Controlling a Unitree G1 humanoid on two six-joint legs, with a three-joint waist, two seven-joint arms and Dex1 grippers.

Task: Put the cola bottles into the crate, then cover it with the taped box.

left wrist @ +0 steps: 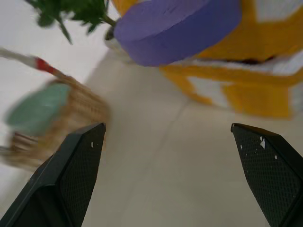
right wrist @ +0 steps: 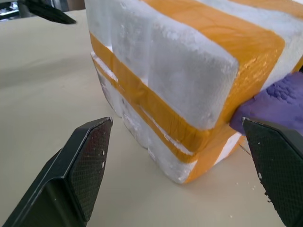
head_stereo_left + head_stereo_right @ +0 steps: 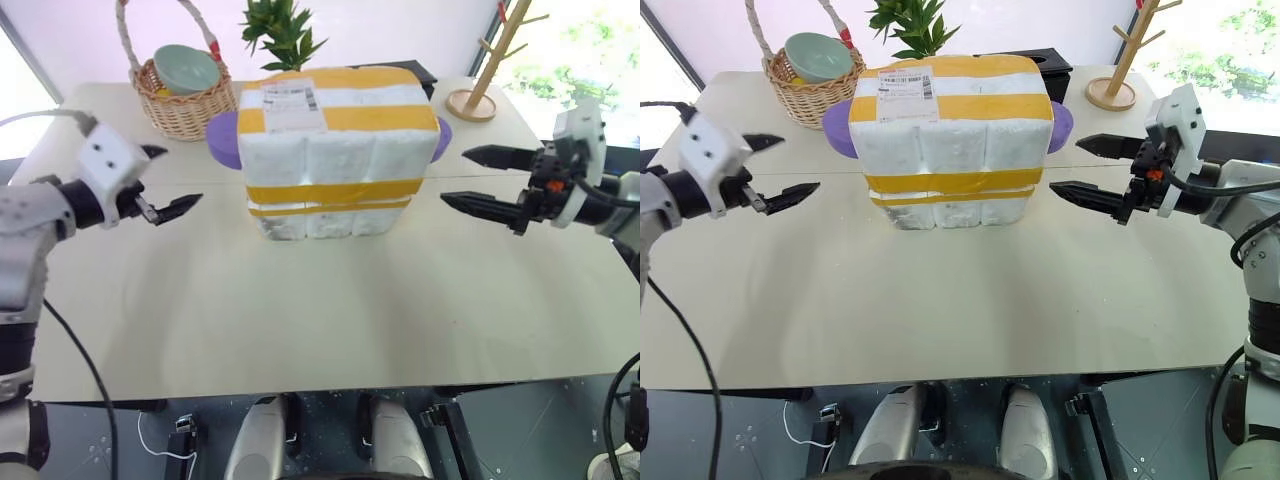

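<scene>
Box (image 3: 330,150) seated on crate (image 3: 325,218), mid-worktop (image 3: 300,310).
Left gripper (image 3: 172,180) and right gripper (image 3: 478,177) are held clear either side, jaws wide, nothing gripped. Risk: lid could be knocked askew if clipped on retreat.

White-housed wrists (image 3: 108,160), black textured fingers (image 2: 80,163), black cables.

The large white styrofoam box banded with yellow tape (image 3: 330,150) sits on the low white styrofoam crate (image 3: 330,218), mid-table toward the far edge of the beige table (image 3: 300,320). A woven wicker basket (image 3: 185,105) holding a pale green bowl (image 3: 186,70) stands at the far left corner, a wooden peg stand (image 3: 478,95) at the far right, and a green potted plant (image 3: 282,35) behind the box.
</scene>
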